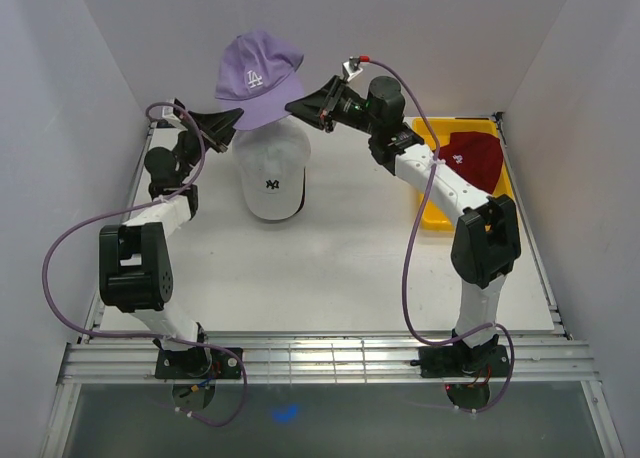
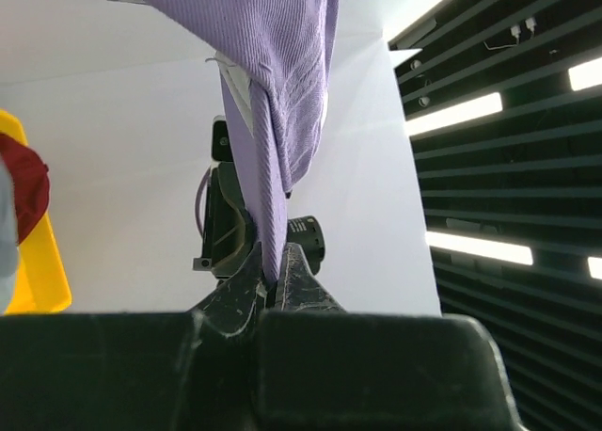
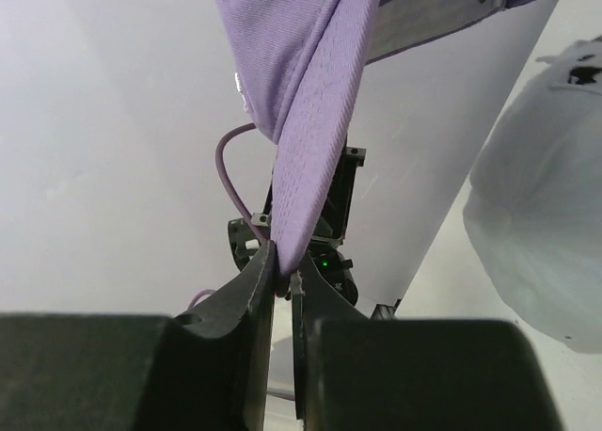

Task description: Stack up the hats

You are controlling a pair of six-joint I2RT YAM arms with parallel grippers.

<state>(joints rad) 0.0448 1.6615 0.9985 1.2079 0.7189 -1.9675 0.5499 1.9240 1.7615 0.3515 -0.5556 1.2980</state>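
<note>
A lavender hat (image 1: 256, 68) with a white logo hangs in the air above the white hat (image 1: 271, 173) with a dark logo, which lies on the table at the back centre. My left gripper (image 1: 226, 121) is shut on the lavender hat's left edge; its fabric (image 2: 273, 149) runs down between the fingers (image 2: 273, 279). My right gripper (image 1: 296, 106) is shut on the hat's right edge, the brim (image 3: 315, 167) pinched at its fingertips (image 3: 284, 279). A dark red hat (image 1: 474, 158) lies in the yellow tray. The white hat (image 3: 541, 215) shows at the right of the right wrist view.
A yellow tray (image 1: 438, 216) stands at the back right of the table, holding the dark red hat; it shows at the left edge of the left wrist view as yellow tray (image 2: 38, 271). White walls close in the table on three sides.
</note>
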